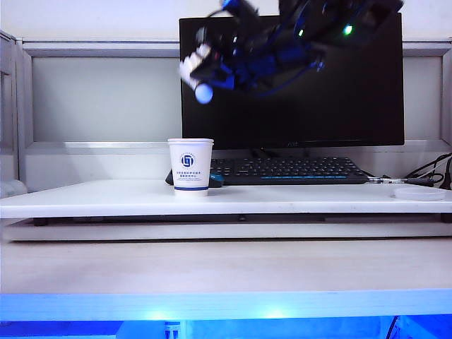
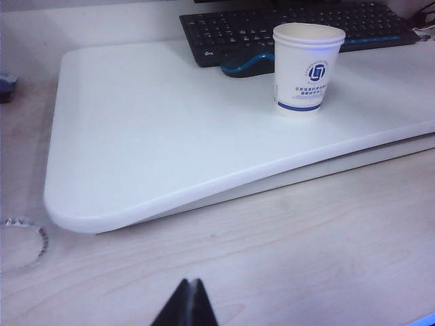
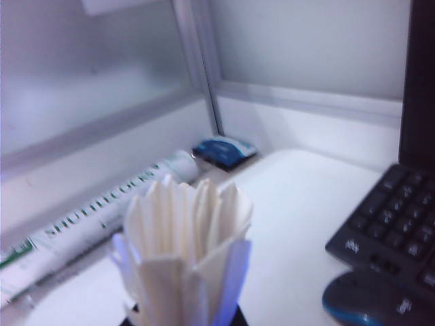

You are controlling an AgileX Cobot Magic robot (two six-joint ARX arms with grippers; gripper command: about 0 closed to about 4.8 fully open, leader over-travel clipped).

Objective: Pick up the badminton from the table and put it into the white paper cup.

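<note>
Aloft, upper middle of frame: right jaws (image 1: 201, 74) opening on cream-feathered badminton (image 3: 187, 251), cork down. Centre over tapered white paper cup (image 1: 190, 167) on white surface (image 1: 296, 198) during release. Left jaws (image 2: 187, 305) together, low.

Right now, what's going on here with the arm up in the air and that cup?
The right claw is up in front of the monitor, opening to let the badminton go above the white paper cup. The cup stands upright on the table, in front of the keyboard and mouse, with nothing visibly in it yet. The left claw sits shut and low, off the board, holding nothing.
</note>
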